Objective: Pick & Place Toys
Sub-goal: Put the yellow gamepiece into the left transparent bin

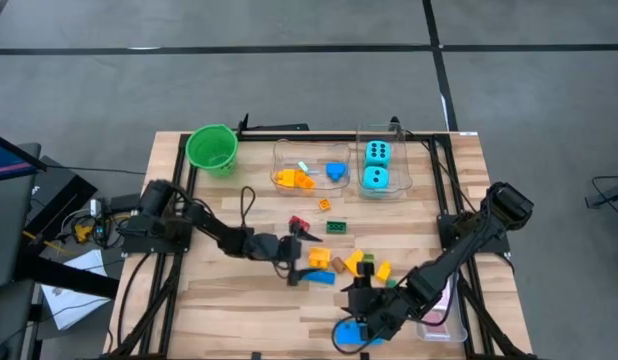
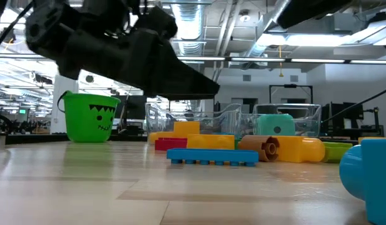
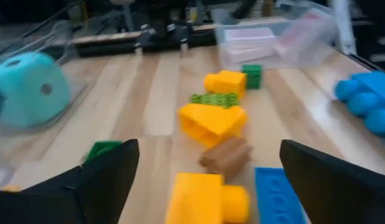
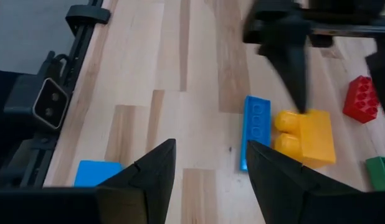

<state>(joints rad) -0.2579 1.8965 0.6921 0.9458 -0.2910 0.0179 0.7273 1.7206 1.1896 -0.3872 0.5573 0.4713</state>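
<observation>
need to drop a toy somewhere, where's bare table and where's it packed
Bare wood lies below the green bucket along the table's left side, and at the front left corner. Crowded: the loose blocks mid-table, the clear tubs at the back, and the right gripper front right.

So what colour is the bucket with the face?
Green bucket, black face; clearest in the low view.

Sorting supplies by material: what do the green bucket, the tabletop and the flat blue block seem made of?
Green bucket: probably glossy plastic, smooth with a printed face.
Tabletop: wood planks, pale satin finish, visible grain and seams.
Flat blue block: likely hard molded plastic, with uniform color and studs.
</observation>
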